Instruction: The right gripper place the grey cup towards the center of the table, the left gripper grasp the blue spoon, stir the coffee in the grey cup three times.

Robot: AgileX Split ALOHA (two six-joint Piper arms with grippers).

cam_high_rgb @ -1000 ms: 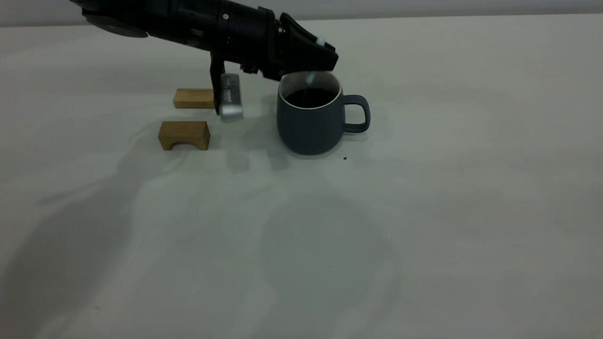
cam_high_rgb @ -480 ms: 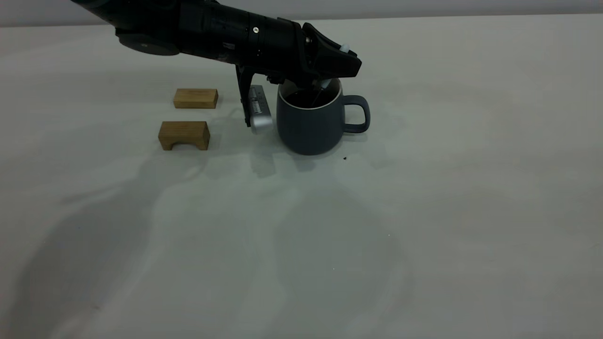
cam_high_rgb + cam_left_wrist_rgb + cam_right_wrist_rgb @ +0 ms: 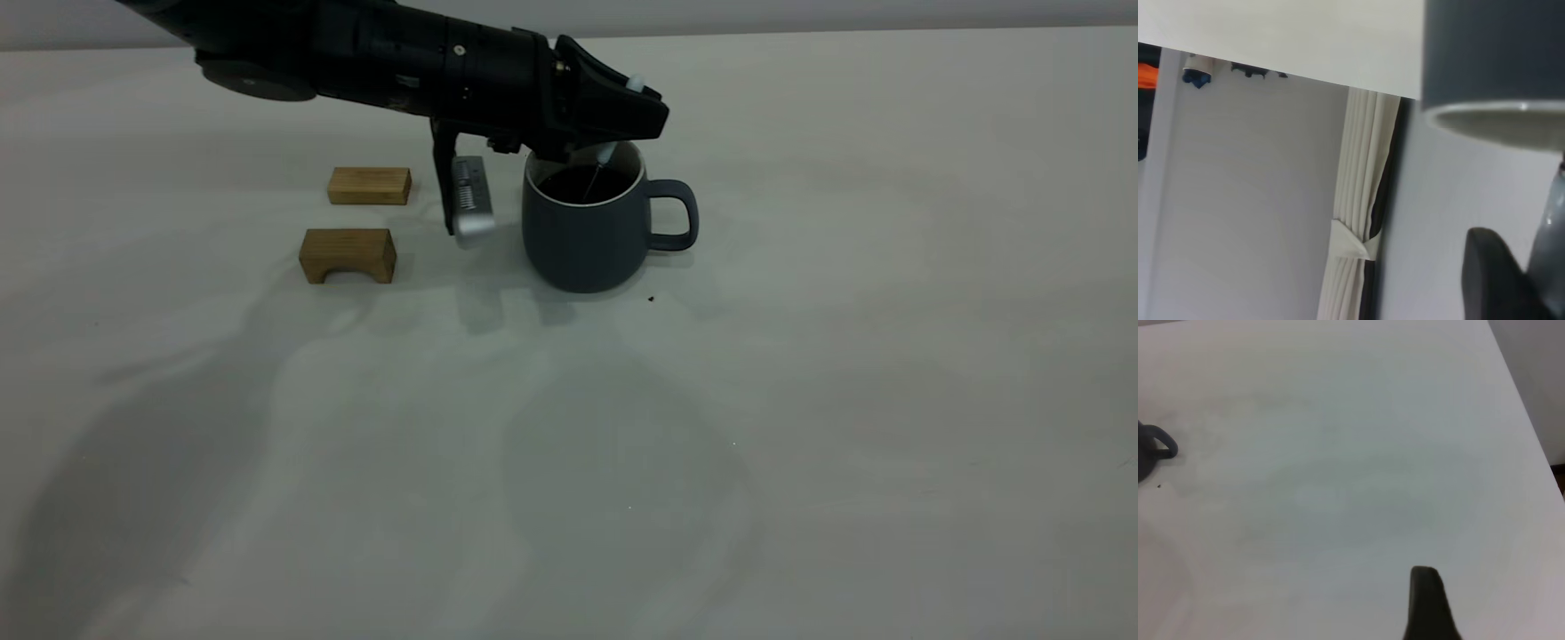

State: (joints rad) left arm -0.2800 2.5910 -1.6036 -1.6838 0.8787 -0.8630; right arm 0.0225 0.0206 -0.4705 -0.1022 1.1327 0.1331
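The near part of the tabletop (image 3: 800, 444) lies bare under soft shadows, with a tiny dark speck (image 3: 651, 299) just in front of the grey cup (image 3: 587, 231). The cup stands upright toward the middle of the tabletop, its loop handle pointing to the exterior view's right, and the coffee (image 3: 582, 184) shows dark inside its white rim. To the cup's left sit two brown wooden blocks, well apart from it: a notched block (image 3: 348, 255) nearer the camera and a flat block (image 3: 369, 186) just behind it. Above the cup's mouth hangs the left pincer (image 3: 622, 111), its arm reaching in from the exterior view's upper left. Its jaws are clamped on the blue spoon (image 3: 607, 153); the pale handle tip pokes out above the jaws, and the thin neck slants down into the coffee. The spoon's bowl is hidden in the liquid. The right pincer (image 3: 1426, 600) is out of the exterior view; its wrist view shows only one dark finger over bare tabletop, far from the cup, and whether its fingers are wide or narrow cannot be told.
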